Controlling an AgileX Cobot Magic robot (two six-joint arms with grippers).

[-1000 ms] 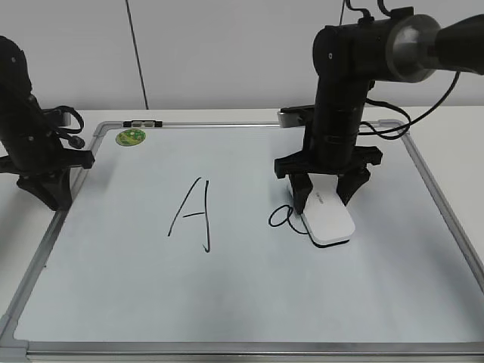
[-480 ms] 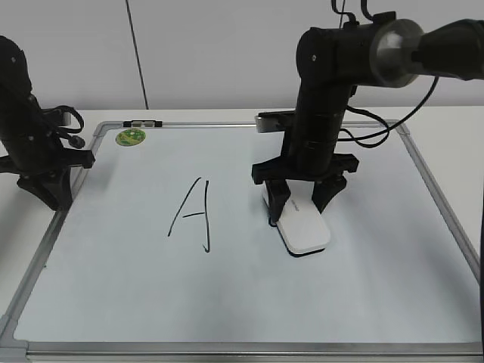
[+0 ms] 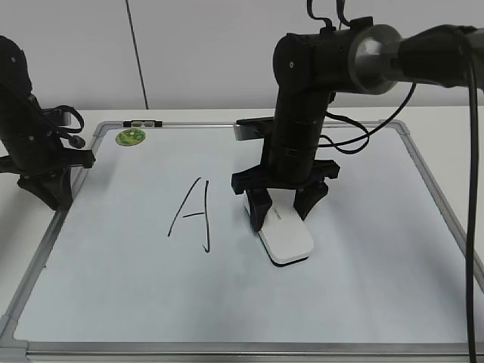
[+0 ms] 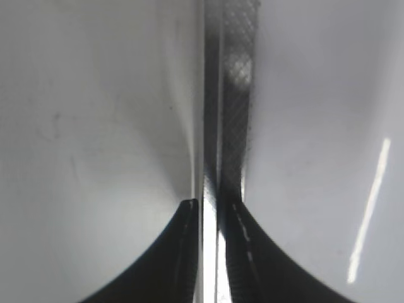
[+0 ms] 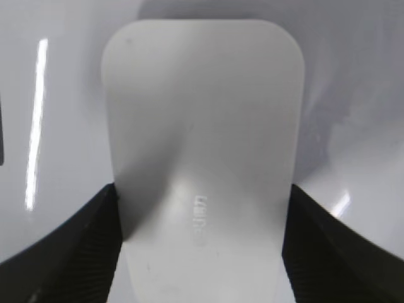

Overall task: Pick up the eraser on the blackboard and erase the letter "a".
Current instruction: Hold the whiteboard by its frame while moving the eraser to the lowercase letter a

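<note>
1. Far left, the left gripper sits low over the left edge of the blackboard, right above the silver frame. In the left wrist view its two fingers are almost together, just a thin sliver between them, with the frame rail running up between the tips. The rail is between them.
2. A bit to the right, up in the top left corner of the board, there's the green sticker.
3. Next over is the capital A in black marker, left of centre.
4. Then the right gripper, reaching down onto the board just right of the A, clamped on the eraser. The right wrist view shows both fingers pressed against the long sides of the eraser's white body.
5. The eraser lies flat on the board, its near end poking out toward the camera.
6. The small letter "a" can't be made out anywhere.
</note>
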